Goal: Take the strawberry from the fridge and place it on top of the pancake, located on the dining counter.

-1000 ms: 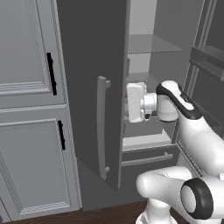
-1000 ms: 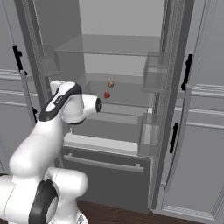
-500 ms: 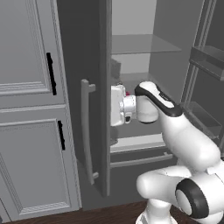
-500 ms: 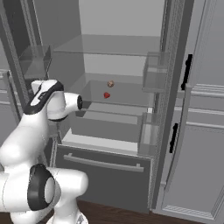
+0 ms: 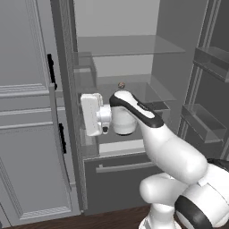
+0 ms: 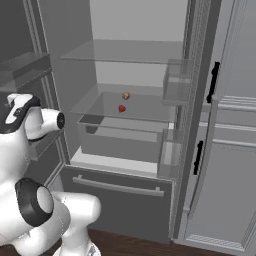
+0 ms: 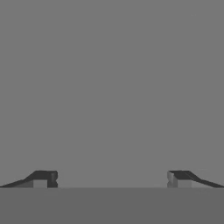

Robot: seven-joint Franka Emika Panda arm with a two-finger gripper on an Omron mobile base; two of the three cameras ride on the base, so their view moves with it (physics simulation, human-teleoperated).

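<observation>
On the fridge [image 6: 145, 30] shelf – strawberry [image 6: 122, 108] beside a small brown thing [image 6: 126, 95]; hand [image 7: 111, 178] spread wide, empty.

You're looking into the fridge [image 6: 200, 100], dark grey on its door edges and bottom drawer, with a paler grey back wall and clear, faintly grey glass shelves inside. On the shelf inside the fridge, the strawberry [image 6: 122, 108] is bright red; just behind it sits a small tan-brown ball [image 6: 126, 95]. Beside the fridge, the panelled cabinets [image 5: 27, 134] are light grey with black handles [image 5: 62, 138]. Below the fridge, the floor [image 6: 135, 247] is dark brown wood. Facing a flat grey surface, the gripper [image 7: 112, 178] shows you two dark, near-black fingertips [image 7: 43, 177].
</observation>
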